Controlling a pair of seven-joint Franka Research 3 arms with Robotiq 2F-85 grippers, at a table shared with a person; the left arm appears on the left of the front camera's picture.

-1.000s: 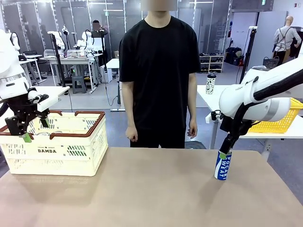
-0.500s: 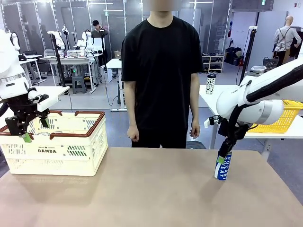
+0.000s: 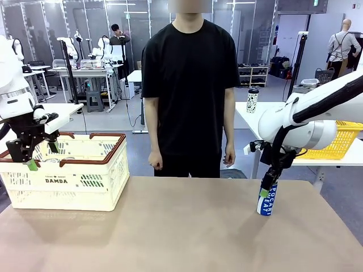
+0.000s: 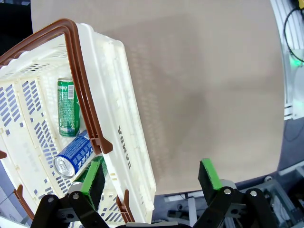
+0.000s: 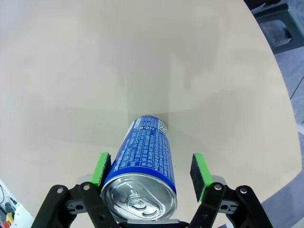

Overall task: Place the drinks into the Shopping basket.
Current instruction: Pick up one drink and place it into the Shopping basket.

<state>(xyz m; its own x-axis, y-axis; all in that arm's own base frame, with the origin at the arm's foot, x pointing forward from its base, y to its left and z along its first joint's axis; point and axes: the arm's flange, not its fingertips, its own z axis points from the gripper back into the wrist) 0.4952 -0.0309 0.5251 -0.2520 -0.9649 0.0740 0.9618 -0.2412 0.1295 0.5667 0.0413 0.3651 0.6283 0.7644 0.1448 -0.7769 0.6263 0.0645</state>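
Note:
A blue POCARI SWEAT can (image 3: 265, 202) stands upright on the right part of the tan table. My right gripper (image 3: 265, 190) is down around its upper half, open; in the right wrist view the can (image 5: 145, 164) sits between the green pads (image 5: 200, 175), with a gap on one side. At the table's left stands the cream Shopping basket (image 3: 62, 182). My left gripper (image 3: 41, 156) hangs open over its front wall. Inside the basket (image 4: 118, 118), the left wrist view shows a green can (image 4: 68, 107) and a blue can (image 4: 73, 156) lying down, and the left gripper (image 4: 151, 175) straddles the wall.
A person (image 3: 190, 85) stands at the far side with both hands down. Behind on the right, a white side table carries a yellow mesh basket (image 3: 336, 146) and a spotted tumbler (image 3: 252, 100). Bare tabletop (image 3: 187, 215) lies between basket and can.
My right gripper has sunk a little, from the can's top to around its upper part. The left arm and the basket have not moved.

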